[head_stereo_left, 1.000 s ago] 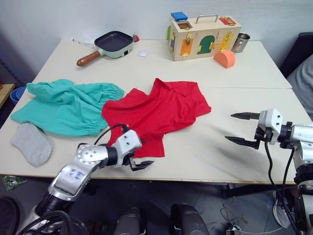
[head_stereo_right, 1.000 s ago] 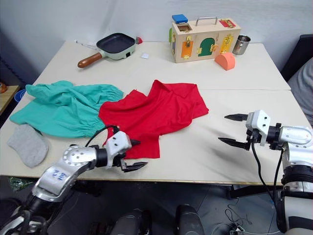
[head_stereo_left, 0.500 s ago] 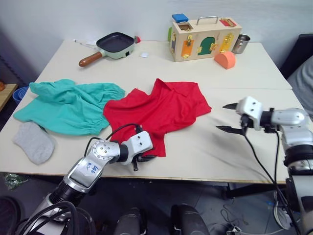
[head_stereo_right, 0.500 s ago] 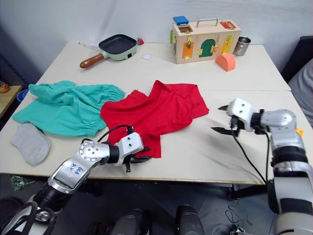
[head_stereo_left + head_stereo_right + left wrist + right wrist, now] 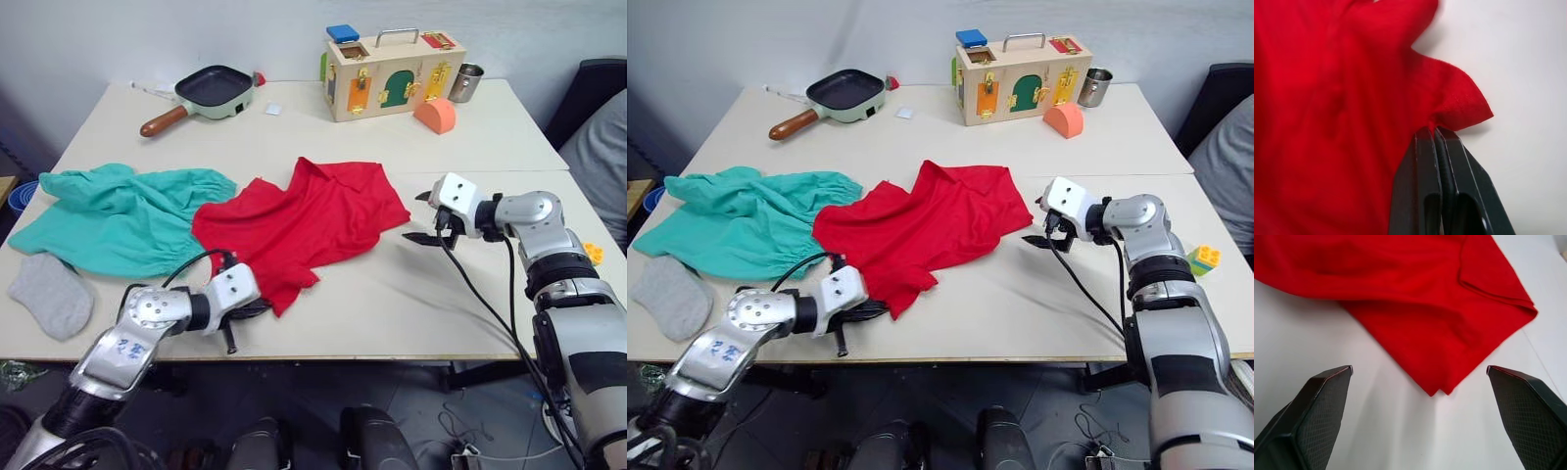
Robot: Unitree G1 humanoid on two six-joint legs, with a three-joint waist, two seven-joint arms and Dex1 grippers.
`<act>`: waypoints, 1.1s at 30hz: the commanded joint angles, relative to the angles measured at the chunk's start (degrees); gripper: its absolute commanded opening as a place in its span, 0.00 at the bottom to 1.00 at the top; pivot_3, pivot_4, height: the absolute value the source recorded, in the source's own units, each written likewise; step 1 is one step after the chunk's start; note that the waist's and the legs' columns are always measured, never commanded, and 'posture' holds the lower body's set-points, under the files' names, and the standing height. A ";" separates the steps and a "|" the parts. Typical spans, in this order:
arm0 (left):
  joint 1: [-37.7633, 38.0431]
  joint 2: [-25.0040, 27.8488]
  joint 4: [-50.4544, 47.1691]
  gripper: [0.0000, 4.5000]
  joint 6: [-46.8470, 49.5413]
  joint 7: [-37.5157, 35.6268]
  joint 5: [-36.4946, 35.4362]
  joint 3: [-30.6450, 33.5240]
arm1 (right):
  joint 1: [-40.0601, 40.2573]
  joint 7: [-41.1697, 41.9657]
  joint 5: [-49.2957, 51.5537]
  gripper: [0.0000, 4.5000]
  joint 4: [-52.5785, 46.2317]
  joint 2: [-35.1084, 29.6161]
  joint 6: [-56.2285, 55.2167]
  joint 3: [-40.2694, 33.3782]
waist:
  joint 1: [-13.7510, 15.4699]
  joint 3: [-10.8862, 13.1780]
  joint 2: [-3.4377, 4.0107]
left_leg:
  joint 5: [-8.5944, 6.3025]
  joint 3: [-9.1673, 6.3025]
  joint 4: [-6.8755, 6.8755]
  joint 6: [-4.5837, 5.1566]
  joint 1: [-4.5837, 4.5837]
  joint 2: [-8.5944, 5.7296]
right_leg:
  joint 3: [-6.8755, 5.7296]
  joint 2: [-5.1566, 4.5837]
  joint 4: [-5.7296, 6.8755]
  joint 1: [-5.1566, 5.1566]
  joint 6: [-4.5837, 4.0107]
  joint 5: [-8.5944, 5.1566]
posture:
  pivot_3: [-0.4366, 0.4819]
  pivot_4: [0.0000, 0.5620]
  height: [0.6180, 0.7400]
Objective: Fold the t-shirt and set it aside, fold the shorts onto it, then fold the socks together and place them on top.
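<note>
Gripping the near hem corner of the t-shirt [image 5: 1342,98], the left pincer [image 5: 1436,134] is closed on the cloth with its 2 fingers pressed together on a small red flap at the surface [image 5: 411,304] front edge. The t-shirt is lying crumpled in the middle of the surface, its left edge touching or slightly overlapping the shorts [image 5: 108,220], and 1 of the socks [image 5: 44,294] is sitting near the front left corner, just beside the shorts. The right pincer [image 5: 423,217] is hovering wide open just beside the shirt's right corner, not yet touching it; the wrist view is showing that corner [image 5: 1442,390] lying between the spread fingers. Judgement: the step in hand is spreading the t-shirt for its first fold. To do it well, the right pincer probably needs to be lowering onto that corner and catching both layers before closing, since a single layer would be letting the fold skew. The left grip looks shallow, so pulling should be gentle and both arms should be drawing apart evenly. Risk: dragging the shorts along where the 2 garments meet.
</note>
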 commanded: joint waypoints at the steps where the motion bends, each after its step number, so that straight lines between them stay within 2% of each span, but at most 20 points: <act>1: 5.22 5.44 -1.60 0.00 -5.60 -7.09 -2.40 5.42 | -2.73 7.93 1.94 1.00 -1.19 0.45 4.24 -0.30 | -0.03 0.02 -0.01 | 0.00 0.01 0.00 -0.01 -0.02 0.00 | 0.02 0.00 0.02 -0.05 -0.01 0.00 | 0.48 0.27 1.00; 5: 9.40 8.47 -0.30 0.00 -9.77 -10.58 -4.02 10.27 | -4.57 12.14 1.30 1.00 -1.86 0.62 5.99 0.35 | 0.08 0.07 0.04 | -0.02 -0.01 -0.03 -0.02 -0.07 0.00 | 0.01 -0.01 0.00 -0.10 -0.05 -0.02 | 0.48 0.27 1.00; 8: 11.02 9.24 0.67 0.00 -12.31 -11.93 -3.62 11.91 | -6.11 11.38 -0.65 1.00 -1.50 0.64 3.97 1.78 | 0.17 0.10 0.06 | -0.07 -0.04 -0.03 0.00 -0.10 -0.02 | -0.02 -0.05 -0.02 -0.12 -0.05 -0.02 | 0.48 0.27 1.00; 13: 8.13 6.93 2.02 0.00 -13.75 -8.78 -1.34 10.26 | -6.90 11.49 -3.95 1.00 -0.24 0.11 1.47 4.66 | 0.18 0.10 0.07 | -0.11 -0.04 -0.08 -0.03 -0.12 -0.03 | -0.03 -0.07 -0.02 -0.17 -0.06 -0.03 | 0.48 0.27 1.00; 16: 6.64 5.58 1.70 0.00 -13.13 -7.82 -0.87 9.09 | -5.83 18.58 -0.08 1.00 -1.34 -1.66 -0.53 2.25 | 0.20 0.10 0.06 | -0.12 -0.04 -0.08 0.00 -0.18 -0.05 | -0.04 -0.07 -0.03 -0.17 -0.06 -0.03 | 0.48 0.27 1.00; 19: 6.13 4.66 1.58 0.00 -12.58 -7.10 -0.85 8.65 | -3.32 21.16 0.53 1.00 -1.91 -4.58 -4.86 1.85 | 0.34 0.10 0.06 | -0.16 -0.04 -0.07 0.07 -0.19 -0.06 | -0.06 -0.07 -0.03 -0.16 -0.04 -0.02 | 0.48 0.27 1.00; 23: 6.72 4.56 1.47 0.00 -12.40 -7.58 -1.03 8.61 | -0.25 17.90 -0.99 1.00 -1.03 -6.69 -10.73 2.75 | 0.29 0.11 0.05 | -0.19 -0.02 -0.03 0.11 -0.19 -0.08 | -0.05 -0.07 -0.09 -0.15 -0.04 -0.02 | 0.48 0.27 1.00; 29: 7.21 4.96 1.82 0.00 -12.05 -8.67 -1.67 9.06 | 3.06 10.85 -3.12 1.00 0.33 -5.87 -16.22 3.40 | -0.15 0.16 0.12 | -0.11 0.04 -0.04 -0.01 -0.13 -0.01 | -0.03 -0.01 0.00 -0.16 -0.04 -0.02 | 0.48 0.27 1.00; 33: 6.59 5.21 2.43 0.00 -11.69 -9.35 -1.84 9.46 | 3.55 8.70 -3.90 0.81 0.86 -4.85 -17.84 3.67 | 0.03 0.16 0.12 | -0.11 0.04 -0.01 -0.01 -0.13 -0.01 | -0.02 -0.01 0.01 -0.16 -0.04 -0.02 | 0.48 0.27 1.00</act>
